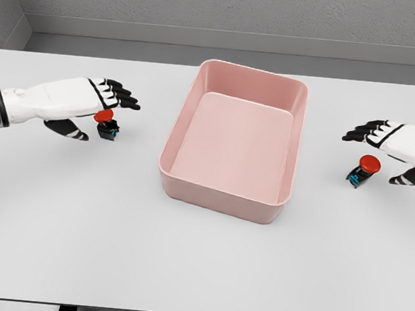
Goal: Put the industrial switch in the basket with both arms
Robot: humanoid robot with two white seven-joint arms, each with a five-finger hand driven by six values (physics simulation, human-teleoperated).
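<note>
A pink rectangular basket (190, 185) stands in the middle of the white table, nothing inside it. Left of it sits a small black switch with a red button (107, 124), partly covered by my left hand (103, 114), whose fingers are spread above it and thumb hangs beside it. On the right lies a second switch with a red button and blue-black base (363, 170), tilted on the table. My right hand (379, 152) hovers just above and right of it, fingers extended, holding nothing.
The white table (112, 249) runs wide in front of the basket. A grey wall rises behind the far edge.
</note>
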